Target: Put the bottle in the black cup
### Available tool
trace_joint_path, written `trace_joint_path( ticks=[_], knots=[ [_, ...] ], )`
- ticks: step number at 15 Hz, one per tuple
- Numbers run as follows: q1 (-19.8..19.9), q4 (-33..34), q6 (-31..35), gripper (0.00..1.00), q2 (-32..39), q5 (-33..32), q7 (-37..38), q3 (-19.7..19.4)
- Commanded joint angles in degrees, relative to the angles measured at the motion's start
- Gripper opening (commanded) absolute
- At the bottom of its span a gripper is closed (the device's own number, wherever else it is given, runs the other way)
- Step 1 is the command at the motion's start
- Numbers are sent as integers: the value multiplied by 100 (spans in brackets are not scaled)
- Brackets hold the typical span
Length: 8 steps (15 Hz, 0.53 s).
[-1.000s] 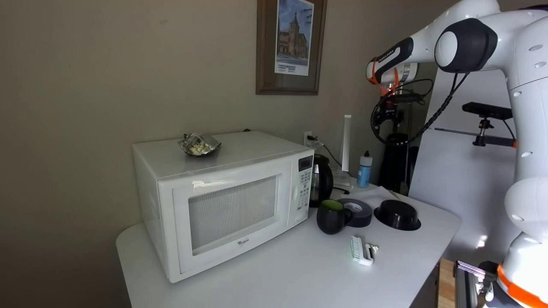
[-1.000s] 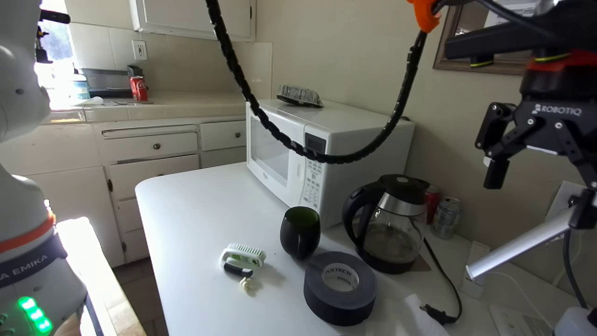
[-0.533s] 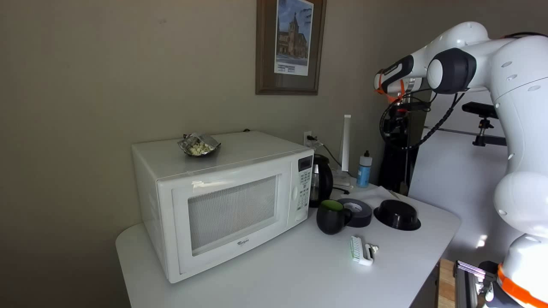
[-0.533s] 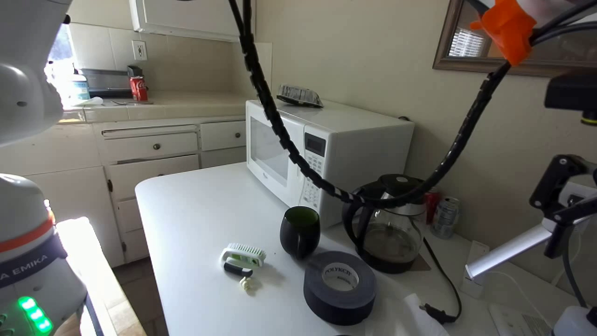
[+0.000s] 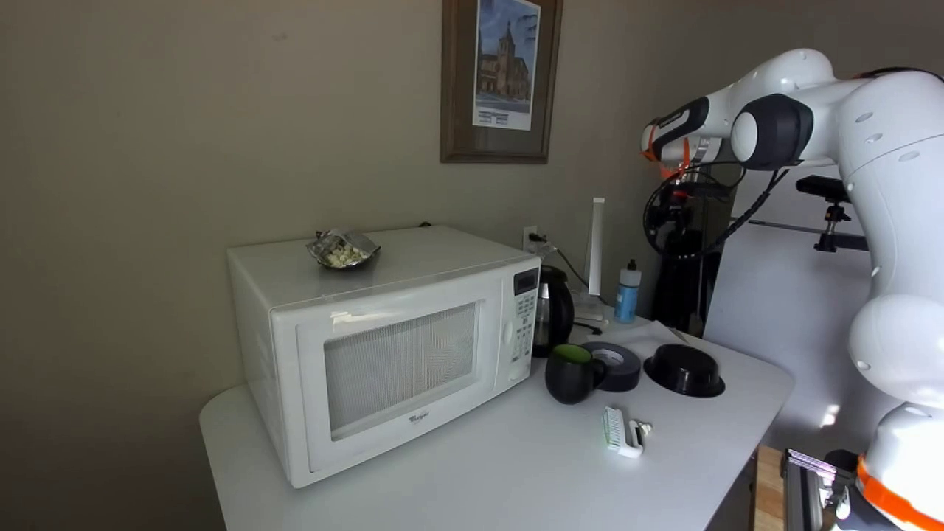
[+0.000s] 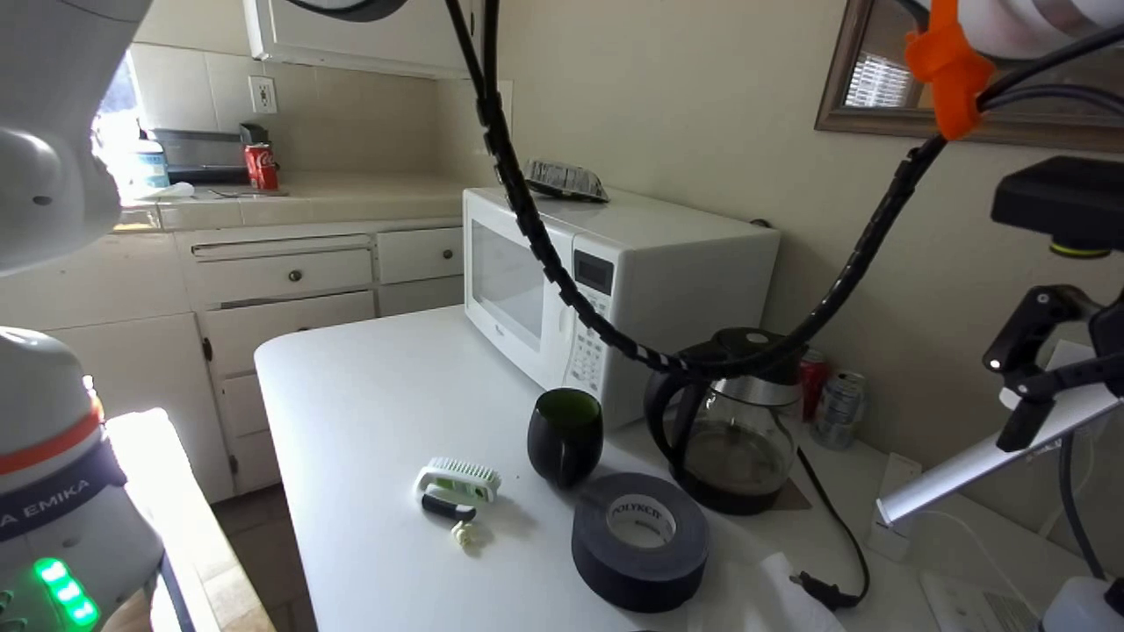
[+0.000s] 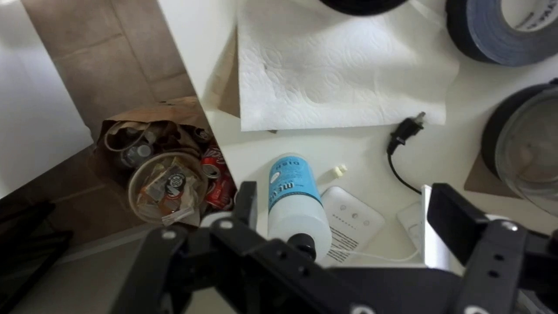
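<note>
Jaws wide apart on the raised gripper (image 7: pixel 346 196), bottle (image 5: pixel 627 299) upright near an edge of the tabletop (image 5: pixel 472 487)

In the wrist view the gripper is spread wide, and the bottle shows between its jaws, closer to one of them. In both exterior views the gripper hangs well above the tabletop. The bottle, with a blue label, pale upper part and black cap, stands just beside the edge past which a filled paper bag (image 7: pixel 178 114) shows lower down.

The black cup (image 5: pixel 564 382), green inside, stands upright well in from that edge, by a front corner of the microwave (image 5: pixel 402 361). Near it lies a roll of tape (image 6: pixel 637 566); whether the two touch cannot be told. A kettle (image 6: pixel 738 439) stands beside the microwave, which sits along the wall edge with a foil bag (image 5: pixel 361 247) on top. A brush (image 6: pixel 461 478) lies between the black cup and the edge nearest the robot (image 6: pixel 53 491). A black dish (image 5: pixel 684 369) lies rim-down near the rounded corner where that edge meets the bottle's.
</note>
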State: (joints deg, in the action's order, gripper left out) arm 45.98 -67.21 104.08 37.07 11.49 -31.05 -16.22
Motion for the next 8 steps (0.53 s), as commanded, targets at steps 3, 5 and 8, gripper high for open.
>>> trace_joint_path(
  ticks=[3,5,8],
  knots=[
    [207,536,312,100,656,921,908,156],
    [243,727,615,100,863,1080,1199,126],
    [337,990,676,100,996,1085,1498,143]
  ],
)
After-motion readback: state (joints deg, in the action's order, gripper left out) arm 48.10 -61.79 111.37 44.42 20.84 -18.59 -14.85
